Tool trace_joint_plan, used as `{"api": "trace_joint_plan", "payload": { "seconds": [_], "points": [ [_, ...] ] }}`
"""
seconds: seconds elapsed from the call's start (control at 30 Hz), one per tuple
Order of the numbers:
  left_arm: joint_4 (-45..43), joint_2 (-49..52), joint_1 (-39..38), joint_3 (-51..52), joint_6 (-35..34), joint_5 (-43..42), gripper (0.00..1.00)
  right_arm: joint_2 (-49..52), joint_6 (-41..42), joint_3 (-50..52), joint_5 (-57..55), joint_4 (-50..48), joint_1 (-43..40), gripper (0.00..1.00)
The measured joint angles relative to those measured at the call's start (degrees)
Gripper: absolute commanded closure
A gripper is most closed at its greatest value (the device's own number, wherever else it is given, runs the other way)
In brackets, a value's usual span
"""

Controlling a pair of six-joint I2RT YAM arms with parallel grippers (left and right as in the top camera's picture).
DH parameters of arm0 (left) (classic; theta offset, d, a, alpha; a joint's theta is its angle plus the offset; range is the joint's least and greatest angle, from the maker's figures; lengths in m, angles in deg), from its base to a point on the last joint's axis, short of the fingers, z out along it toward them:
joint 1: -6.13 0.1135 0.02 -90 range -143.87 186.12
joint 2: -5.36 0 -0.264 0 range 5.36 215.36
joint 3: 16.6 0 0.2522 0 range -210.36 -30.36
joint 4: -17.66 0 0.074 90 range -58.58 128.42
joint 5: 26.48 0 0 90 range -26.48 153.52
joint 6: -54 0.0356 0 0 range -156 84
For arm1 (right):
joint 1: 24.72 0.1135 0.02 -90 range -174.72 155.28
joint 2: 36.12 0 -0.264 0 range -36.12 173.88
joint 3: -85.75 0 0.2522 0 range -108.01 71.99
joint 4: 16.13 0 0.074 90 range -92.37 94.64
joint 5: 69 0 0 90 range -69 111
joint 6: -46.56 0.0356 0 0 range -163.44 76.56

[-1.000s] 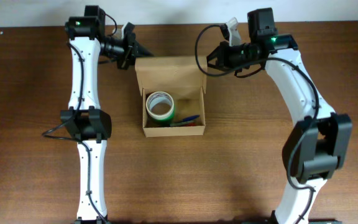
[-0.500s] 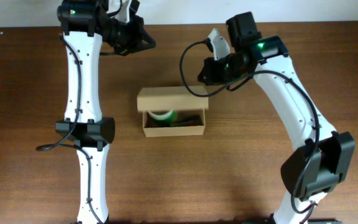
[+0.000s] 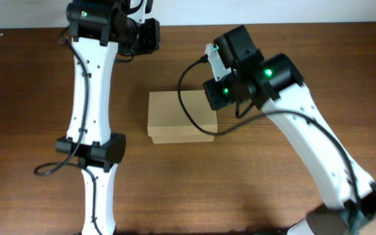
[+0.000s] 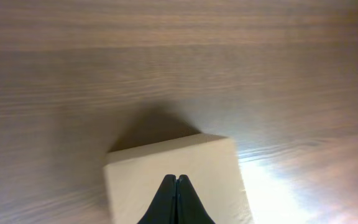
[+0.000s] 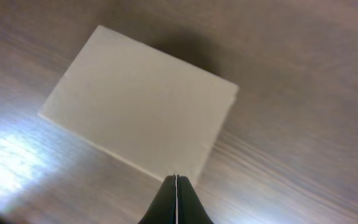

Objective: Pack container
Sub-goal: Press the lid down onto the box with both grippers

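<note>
- Looking through the left wrist camera, we see the left gripper point(image 4: 176, 179) with its two black fingers pressed together and nothing between them.
- The small, rectangular, tan-brown cardboard container point(image 4: 207, 163) lies below and ahead of those fingertips, its flap lid folded down flat.
- The right gripper point(image 5: 176, 178) is likewise closed tight and empty. Its tips point down at the container's near long edge (whether they touch the cardboard we cannot tell).
- Ahead of the right fingertips the lid spreads out plain and unmarked, with one corner of the box furthest from them.
- From overhead, the container rests on the dark brown wooden table point(image 3: 31, 98). The right arm's wrist hangs over its far right corner, and the left gripper is well apart from it, beyond its far left corner.
</note>
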Motion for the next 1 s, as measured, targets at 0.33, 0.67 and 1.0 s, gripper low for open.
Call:
{"api": "trace_joint_plan", "payload": {
  "seconds": [0.33, 0.67, 1.0],
  "points": [
    [-0.2, -20.7, -3.9, 17.9, 3.3, 16.0, 0.98, -5.4, 0.0, -0.1, -6.6, 7.3, 1.6, 0.96],
    [-8.3, -44.9, -4.4, 53.6, 3.1, 25.3, 0.98, -5.4, 0.0, -0.1, -7.3, 6.0, 1.6, 0.96],
    [-31.6, -38.2, -4.4, 80.6, 3.2, 16.2, 0.98, 3.3, -0.2, -0.1, -6.4, 1.9, 1.6, 0.96]
  ]
}}
